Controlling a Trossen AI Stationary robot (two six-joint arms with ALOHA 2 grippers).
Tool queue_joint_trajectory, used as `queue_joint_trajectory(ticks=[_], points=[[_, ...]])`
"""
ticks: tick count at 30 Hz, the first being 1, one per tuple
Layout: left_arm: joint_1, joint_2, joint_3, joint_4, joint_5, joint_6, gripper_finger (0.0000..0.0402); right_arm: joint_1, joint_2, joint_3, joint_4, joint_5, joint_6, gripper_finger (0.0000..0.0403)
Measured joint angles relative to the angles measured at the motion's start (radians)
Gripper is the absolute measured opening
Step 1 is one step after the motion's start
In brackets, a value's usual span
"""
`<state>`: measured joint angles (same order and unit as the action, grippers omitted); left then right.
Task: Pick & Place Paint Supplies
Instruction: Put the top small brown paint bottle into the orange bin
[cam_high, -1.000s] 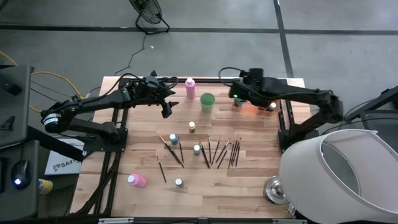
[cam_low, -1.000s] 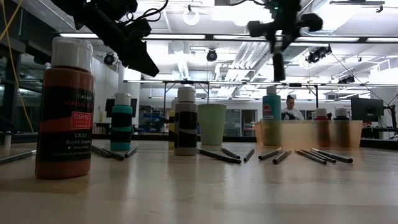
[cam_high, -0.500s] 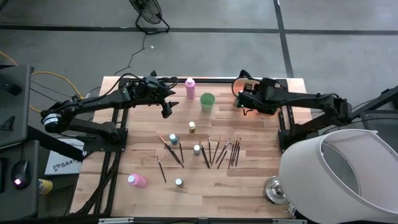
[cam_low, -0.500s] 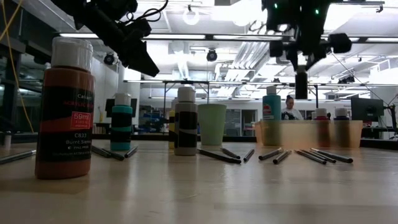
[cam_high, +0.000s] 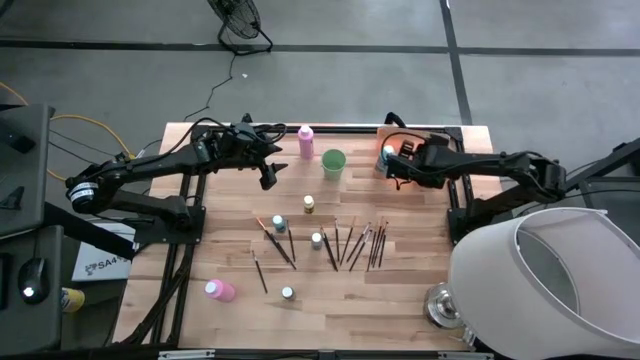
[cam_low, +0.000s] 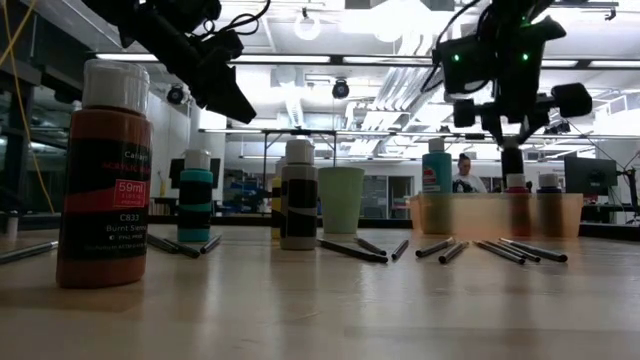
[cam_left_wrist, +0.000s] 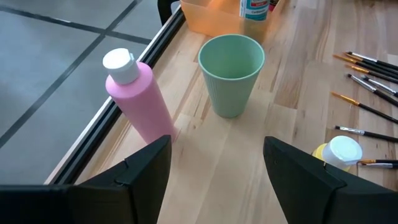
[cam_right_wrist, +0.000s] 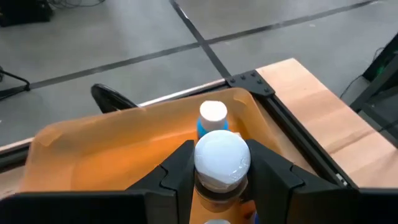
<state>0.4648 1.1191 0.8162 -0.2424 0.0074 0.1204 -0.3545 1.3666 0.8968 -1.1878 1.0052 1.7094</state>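
My right gripper hangs over the orange tray at the table's far right, shut on a small white-capped paint bottle. A teal bottle stands in the tray just beyond it, and two more small bottles stand there too. My left gripper waits open in the air at the far left, pointing toward an upright pink bottle and the green cup. Thin brushes and small bottles lie mid-table. My right gripper pinches the small bottle between its two fingers, one on each side of the body just under the white cap. The fingers slant down from the table's right side. In the low view the bottle hangs upright above the tray's bottles.
A second pink bottle stands upright near the front left. A brown bottle stands close to the table's near edge. A large white drum and a metal object sit at the near right corner.
My right gripper has come down toward the orange tray with the small bottle and shifted a little toward the table's right edge. Its wrist has rolled on the way. It has stayed shut on the bottle throughout.
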Motion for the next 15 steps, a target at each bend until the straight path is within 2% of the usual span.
queue_joint_trajectory(ticks=[9, 15], points=[[0.0, 0.0, 0.0, 0.0, -0.003, 0.001, 0.0246, -0.015, 0.0, -0.096, 0.088, -0.044, 0.061, 0.0114], [0.0, 0.0, 0.0, 0.0, -0.003, 0.003, 0.0246, -0.015, 0.0, -0.114, 0.106, -0.028, 0.045, 0.0116]])
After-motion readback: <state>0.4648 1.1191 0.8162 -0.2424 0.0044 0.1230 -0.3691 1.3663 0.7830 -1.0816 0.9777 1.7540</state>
